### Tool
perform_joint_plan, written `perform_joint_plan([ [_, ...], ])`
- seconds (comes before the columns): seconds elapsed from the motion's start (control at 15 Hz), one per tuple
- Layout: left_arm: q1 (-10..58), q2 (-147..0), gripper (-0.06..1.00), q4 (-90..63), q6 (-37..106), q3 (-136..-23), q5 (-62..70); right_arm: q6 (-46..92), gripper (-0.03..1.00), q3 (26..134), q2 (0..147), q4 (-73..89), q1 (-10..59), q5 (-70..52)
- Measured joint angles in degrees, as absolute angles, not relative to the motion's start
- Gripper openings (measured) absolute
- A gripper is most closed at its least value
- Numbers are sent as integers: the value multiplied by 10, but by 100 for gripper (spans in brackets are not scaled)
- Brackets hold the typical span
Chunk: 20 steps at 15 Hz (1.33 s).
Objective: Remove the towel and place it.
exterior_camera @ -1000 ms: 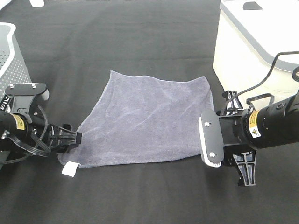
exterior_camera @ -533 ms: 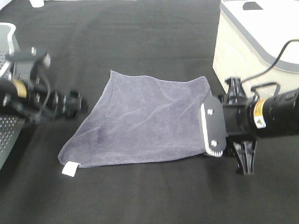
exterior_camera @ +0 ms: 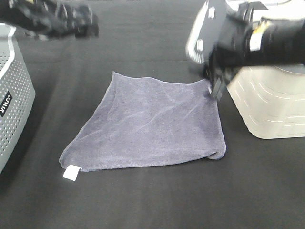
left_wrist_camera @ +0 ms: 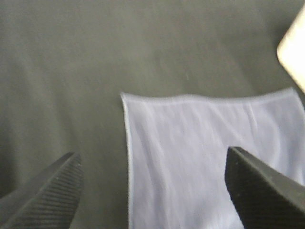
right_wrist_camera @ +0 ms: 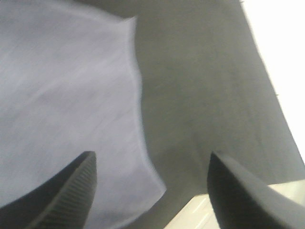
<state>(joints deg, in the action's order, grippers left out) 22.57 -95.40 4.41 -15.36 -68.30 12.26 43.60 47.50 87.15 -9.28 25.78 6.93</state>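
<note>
Lying flat, towel (exterior_camera: 152, 124) on black tabletop (exterior_camera: 143, 200) (matte); cream bin (exterior_camera: 267, 105) near.

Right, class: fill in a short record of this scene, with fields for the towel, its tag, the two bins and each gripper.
towel: spread flat on the black table, not held
tag: white, at the towel's near left corner
cream bin: right of the towel
grey bin: left of the towel, perforated
left gripper: open, empty, clear of the towel
right gripper: open, empty, by the towel's far right corner
</note>
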Motion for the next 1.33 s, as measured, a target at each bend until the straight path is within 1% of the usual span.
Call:
perform_joint_plan([
  [0.2, 187, -955, 76, 55, -151, -763, 178, 436, 66, 549, 871, 115, 257, 81],
  [0.4, 152, -955, 76, 57, -146, -831, 250, 436, 66, 630, 872, 382, 225, 88],
  [0.53, 128, -955, 76, 57, -128, -875, 300, 436, 65, 684, 872, 472, 189, 47],
  [0.6, 117, -955, 76, 53, -108, -898, 333, 434, 65, 709, 873, 496, 167, 0],
  [0.8, 87, -955, 76, 26, -57, -960, 409, 363, 65, 808, 894, 502, 99, -189],
  [0.93, 66, -955, 76, 0, -30, -992, 453, 293, 65, 884, 923, 439, 68, -313],
  [1.13, 32, -955, 76, -47, 16, -1024, 519, 184, 65, 1009, 965, 286, 65, -474],
  [1.33, 3, -957, 76, -80, 43, -1033, 583, 114, 65, 1075, 981, 138, 65, -607],
])
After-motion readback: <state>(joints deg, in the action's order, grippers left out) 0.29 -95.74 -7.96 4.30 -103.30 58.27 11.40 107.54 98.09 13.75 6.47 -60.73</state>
